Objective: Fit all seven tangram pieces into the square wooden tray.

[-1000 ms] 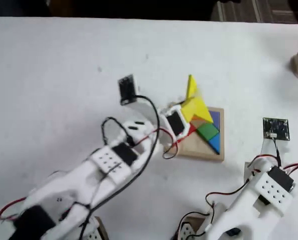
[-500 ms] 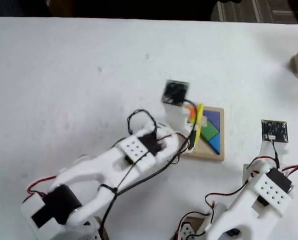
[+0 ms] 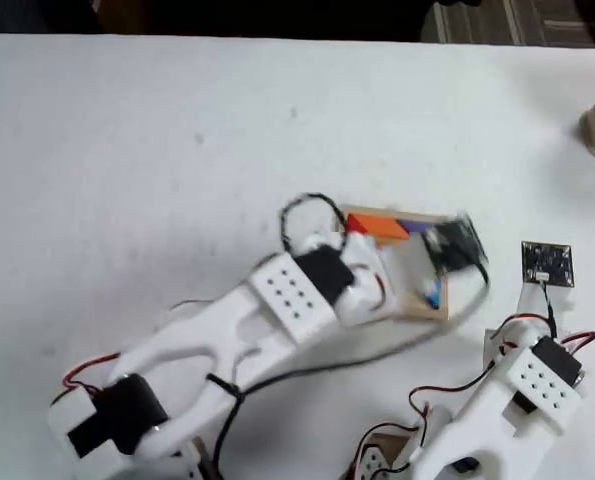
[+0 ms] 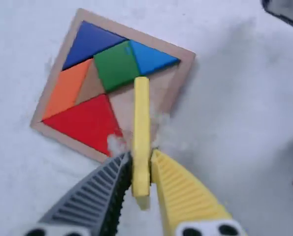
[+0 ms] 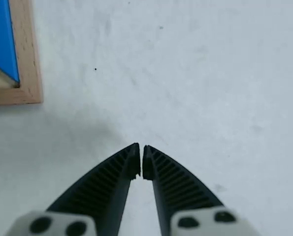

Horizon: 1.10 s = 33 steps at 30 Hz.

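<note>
Yellow piece, a thin slab seen edge-on, points lengthwise from the left claw (clamped on it) toward the tray; right claw closed, empty.

Square wooden tray lies flat on the white table, toward its near right part. Seated flush inside: dark blue triangle in one corner, green square beside it, light blue triangle along the same edge, orange piece, and large red triangle. Small tan triangle between orange and green: piece or bare wood unclear. Yellow piece stands on edge over the bare part, pinched in the left gripper.
</note>
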Motion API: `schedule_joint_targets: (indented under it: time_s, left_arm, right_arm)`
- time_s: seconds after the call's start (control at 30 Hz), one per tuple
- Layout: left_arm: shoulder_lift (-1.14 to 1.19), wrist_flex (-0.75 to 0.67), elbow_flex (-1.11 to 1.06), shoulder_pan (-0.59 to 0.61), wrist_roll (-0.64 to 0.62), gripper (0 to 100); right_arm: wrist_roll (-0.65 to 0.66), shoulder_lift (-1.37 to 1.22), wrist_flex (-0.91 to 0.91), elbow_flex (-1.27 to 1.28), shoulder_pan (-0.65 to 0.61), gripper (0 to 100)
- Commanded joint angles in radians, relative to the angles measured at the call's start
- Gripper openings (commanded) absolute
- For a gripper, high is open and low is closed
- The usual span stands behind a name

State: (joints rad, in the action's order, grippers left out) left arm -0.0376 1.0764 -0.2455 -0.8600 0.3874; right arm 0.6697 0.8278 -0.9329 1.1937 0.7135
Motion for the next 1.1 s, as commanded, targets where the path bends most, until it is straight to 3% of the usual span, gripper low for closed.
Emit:
schedule_joint_targets:
  time_s: [0.0, 0.33, 0.5, 0.6, 0.77, 1.07]
  left_arm:
    - [0.059, 0.014, 0.126, -0.039, 0.084, 4]
    - [0.483, 0.146, 0.569, -0.022, 0.117, 2]
    - [0.604, 0.17, 0.667, -0.018, 0.114, 3]
    - [0.65, 0.178, 0.726, -0.01, 0.041, 10]
    - [0.691, 0.218, 0.789, 0.033, -0.04, 31]
    - [0.685, 0.262, 0.806, 0.054, -0.04, 32]
  right_arm:
    - [0.012, 0.036, 0.012, -0.003, 0.001, 1.7]
    - [0.012, 0.036, 0.018, 0.023, 0.004, 1.7]
    - [0.012, 0.036, 0.018, 0.023, 0.005, 1.7]
    - [0.012, 0.036, 0.018, 0.023, 0.005, 1.7]
    - [0.012, 0.036, 0.016, 0.025, 0.005, 1.7]
    - [0.012, 0.036, 0.018, 0.038, 0.002, 1.7]
